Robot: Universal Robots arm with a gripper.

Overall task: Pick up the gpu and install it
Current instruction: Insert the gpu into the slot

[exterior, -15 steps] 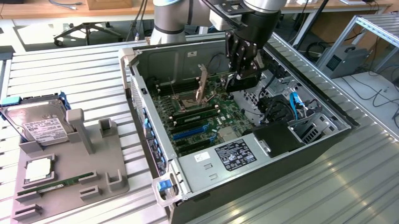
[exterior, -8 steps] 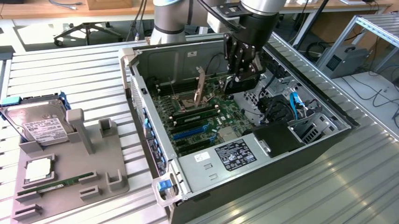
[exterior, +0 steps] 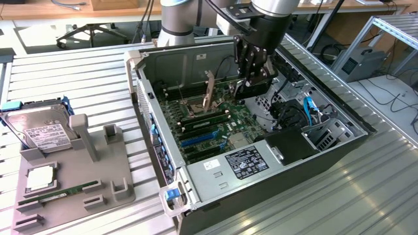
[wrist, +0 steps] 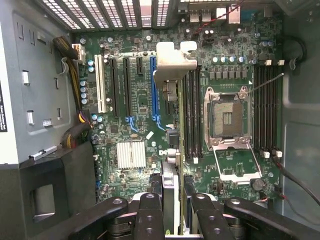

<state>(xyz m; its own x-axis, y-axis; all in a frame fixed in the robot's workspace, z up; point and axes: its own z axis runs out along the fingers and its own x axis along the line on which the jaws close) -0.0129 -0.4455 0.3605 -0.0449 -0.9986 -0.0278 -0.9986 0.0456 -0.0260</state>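
Jaws clenched on the gpu (wrist: 174,64), one dark finger (wrist: 150,215) on each side of the card. From the wrist, seen edge-on: thin board running away from the fingers, pale metal bracket at the far end. Held inside the open computer case (exterior: 176,63), over the green motherboard (wrist: 135,115). Lined up lengthwise with the expansion slots, hanging between the blue slot (wrist: 154,85) and the black memory slots (wrist: 192,115). Contact with any slot: cannot tell. Past the memory slots, the CPU socket (wrist: 227,117) with its metal frame swung open. Near the fingers, on the blue slot's side, a small ribbed silver heat sink (wrist: 131,154).

In the exterior view, arm (exterior: 267,14) reaching down into the case from above, grey power supply (exterior: 242,164) at the near end. Case lying on its side on the slatted metal bench (exterior: 65,68). Toward the exterior view's left, well apart from the case, a grey holder (exterior: 98,176) carrying a silver hard drive (exterior: 39,129) with a white label, a square processor (exterior: 40,177) and a narrow green memory stick (exterior: 58,193).
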